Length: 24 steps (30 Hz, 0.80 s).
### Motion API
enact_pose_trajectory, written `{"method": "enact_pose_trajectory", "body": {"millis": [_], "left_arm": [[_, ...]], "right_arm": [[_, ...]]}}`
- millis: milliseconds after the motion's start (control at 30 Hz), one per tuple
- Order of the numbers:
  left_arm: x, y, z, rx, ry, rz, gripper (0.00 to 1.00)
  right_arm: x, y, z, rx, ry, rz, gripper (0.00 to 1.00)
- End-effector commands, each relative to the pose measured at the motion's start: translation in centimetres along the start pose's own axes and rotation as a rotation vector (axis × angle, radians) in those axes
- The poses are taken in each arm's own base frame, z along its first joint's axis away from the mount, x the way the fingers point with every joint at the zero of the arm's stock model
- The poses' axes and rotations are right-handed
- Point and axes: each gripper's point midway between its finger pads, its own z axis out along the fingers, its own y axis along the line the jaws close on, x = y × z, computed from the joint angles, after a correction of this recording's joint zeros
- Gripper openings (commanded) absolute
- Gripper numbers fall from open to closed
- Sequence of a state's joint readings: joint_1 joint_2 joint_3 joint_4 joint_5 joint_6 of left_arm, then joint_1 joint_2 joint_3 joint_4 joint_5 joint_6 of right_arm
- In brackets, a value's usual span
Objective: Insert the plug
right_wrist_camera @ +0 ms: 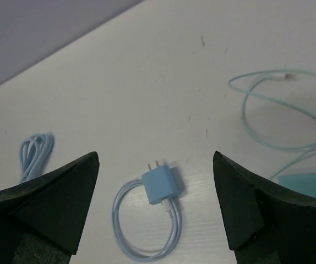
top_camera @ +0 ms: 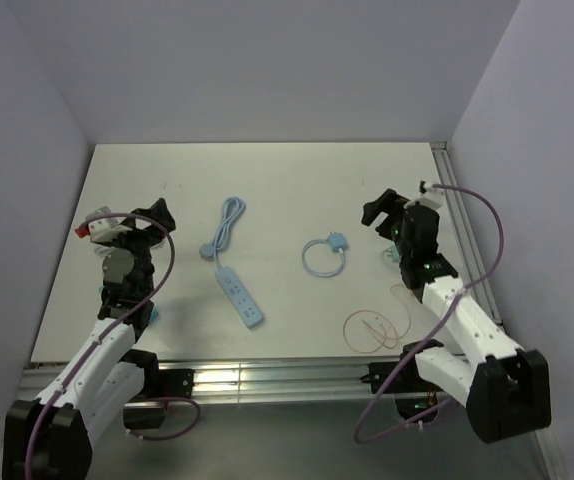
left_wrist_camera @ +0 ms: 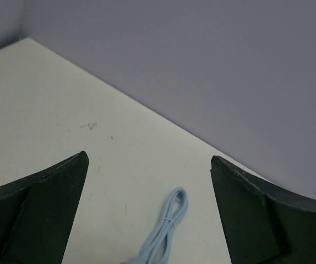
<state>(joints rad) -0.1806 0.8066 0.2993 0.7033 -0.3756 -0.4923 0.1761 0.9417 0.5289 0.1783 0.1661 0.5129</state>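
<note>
Lavender walls stand on three sides of a white table (top_camera: 287,180), which has a metal rail along its near edge.

At the left of the overhead view, the left gripper (top_camera: 159,218) hangs over the table's left side. Its fingers are spread wide with nothing between them. In the left wrist view, the left gripper (left_wrist_camera: 148,159) shows two dark fingers (left_wrist_camera: 48,203) apart at the lower corners of the frame, with bare table and the back wall between them.

Right of it lies a bundled cord (top_camera: 225,228), folded into a long skein that slants toward the lower left. The top of the skein shows at the bottom centre of the left wrist view (left_wrist_camera: 166,231). The cord runs into a light-blue power strip (top_camera: 240,297), which lies flat and slanted in the lower middle of the overhead frame.

Further right, near the centre, the plug (top_camera: 337,241) lies flat on the table, well apart from the power strip. Its own cable (top_camera: 319,262) curls in a ring to its lower left. In the right wrist view the plug (right_wrist_camera: 161,184) sits at lower centre, with its two prongs pointing toward the top of the frame.

A thin wire loop (top_camera: 375,327) lies at lower right, close to the right arm.

The right gripper (top_camera: 379,208) hovers just right of the plug, fingers parted and empty. In its own view, the right gripper (right_wrist_camera: 155,157) frames the plug between its fingers without touching it. A pale-green wire (right_wrist_camera: 279,115) curls at upper right. I cannot tell whether it is the same wire as the loop.
</note>
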Motion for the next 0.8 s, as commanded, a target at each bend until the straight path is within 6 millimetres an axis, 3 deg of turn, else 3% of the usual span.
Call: {"method": "enact_pose_trajectory", "body": {"millis": [0, 33, 167, 433, 767], "left_arm": [[0.1, 0.0, 0.2, -0.103, 0.085, -0.137, 0.99], [0.5, 0.0, 0.2, -0.128, 0.122, -0.153, 0.99], [2.2, -2.6, 0.4, -0.077, 0.315, -0.172, 1.00], [3.5, -4.0, 0.8, -0.022, 0.406, -0.154, 0.99], [4.2, -7.8, 0.5, 0.190, 0.478, -0.163, 0.98]], "right_arm": [[3.8, 1.7, 0.9, -0.028, 0.268, 0.006, 0.90], [4.8, 1.1, 1.1, 0.005, 0.321, -0.006, 0.90], [8.0, 2.7, 3.1, -0.042, 0.510, -0.039, 0.86], [12.1, 2.3, 6.1, 0.125, 0.673, -0.301, 0.83], [15.4, 0.4, 5.9, 0.144, 0.780, -0.359, 0.72]]}}
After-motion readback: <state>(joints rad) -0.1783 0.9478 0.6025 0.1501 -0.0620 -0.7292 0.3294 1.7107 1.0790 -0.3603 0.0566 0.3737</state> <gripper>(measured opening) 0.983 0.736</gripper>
